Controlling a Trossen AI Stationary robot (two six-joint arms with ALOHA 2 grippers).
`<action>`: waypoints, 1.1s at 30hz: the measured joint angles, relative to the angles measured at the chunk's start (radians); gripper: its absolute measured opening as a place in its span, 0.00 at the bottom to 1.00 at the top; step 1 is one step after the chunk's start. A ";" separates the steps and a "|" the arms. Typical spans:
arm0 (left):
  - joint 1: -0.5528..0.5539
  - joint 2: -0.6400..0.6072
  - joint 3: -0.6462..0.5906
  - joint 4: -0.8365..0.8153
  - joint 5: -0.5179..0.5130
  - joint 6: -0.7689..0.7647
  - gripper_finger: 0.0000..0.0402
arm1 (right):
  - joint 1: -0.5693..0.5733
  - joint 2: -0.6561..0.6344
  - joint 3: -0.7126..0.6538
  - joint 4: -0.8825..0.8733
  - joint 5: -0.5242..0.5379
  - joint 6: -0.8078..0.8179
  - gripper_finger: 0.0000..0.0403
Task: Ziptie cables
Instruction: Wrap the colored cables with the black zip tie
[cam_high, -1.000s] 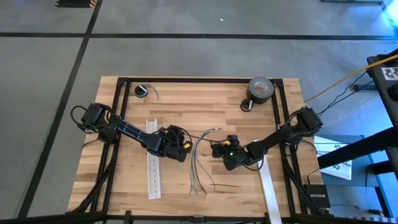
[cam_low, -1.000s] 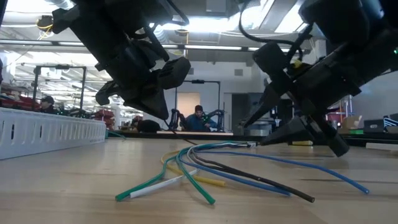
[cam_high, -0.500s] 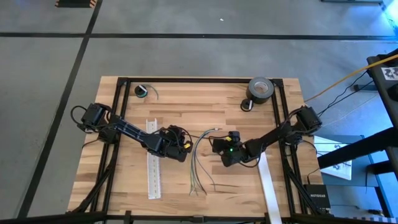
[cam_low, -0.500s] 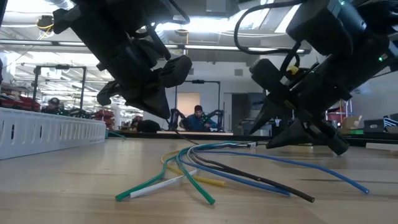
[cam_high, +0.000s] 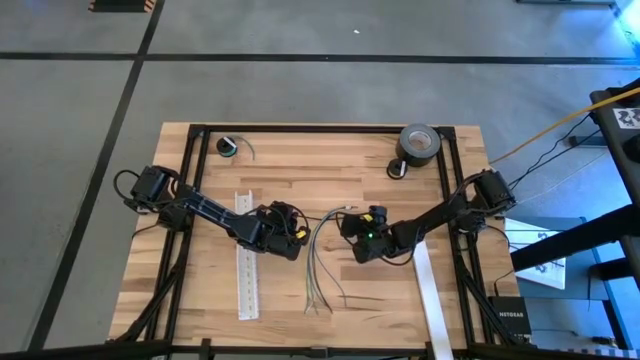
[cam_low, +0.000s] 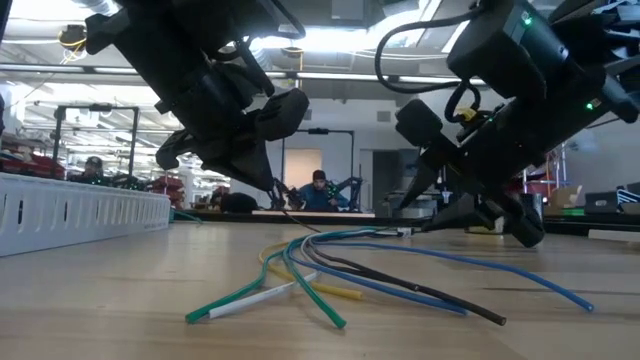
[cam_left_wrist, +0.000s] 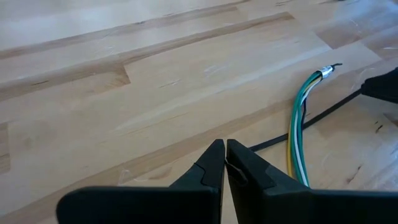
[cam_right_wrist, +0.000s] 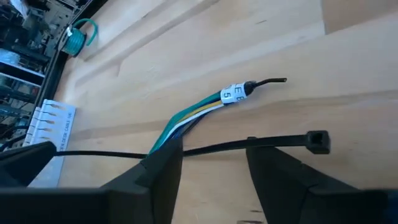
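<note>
Wooden surface (cam_high: 300, 160) with a black frame; left arm reaches in from the left, right arm from the right, meeting mid-surface at the cables (cam_high: 320, 255). The cables lie loose, fanning toward the near edge, their labelled bunched end (cam_right_wrist: 235, 93) at the far end between the two pincers. Left pincer (cam_left_wrist: 224, 163) pressed together just beside the bundle; right pincer (cam_right_wrist: 211, 163) spread, straddling a black ziptie (cam_right_wrist: 249, 144) running under the cables near that bunched end.
</note>
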 joint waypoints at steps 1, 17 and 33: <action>0.000 0.000 0.000 0.000 0.000 0.002 0.00 | 0.000 0.000 0.000 -0.003 0.000 0.001 0.36; 0.000 0.000 0.000 0.003 0.000 0.115 0.00 | 0.002 0.027 -0.002 0.001 0.068 -0.206 0.00; 0.059 0.000 0.053 0.009 0.193 0.456 0.00 | -0.060 0.018 0.138 -0.014 -0.125 -1.005 0.00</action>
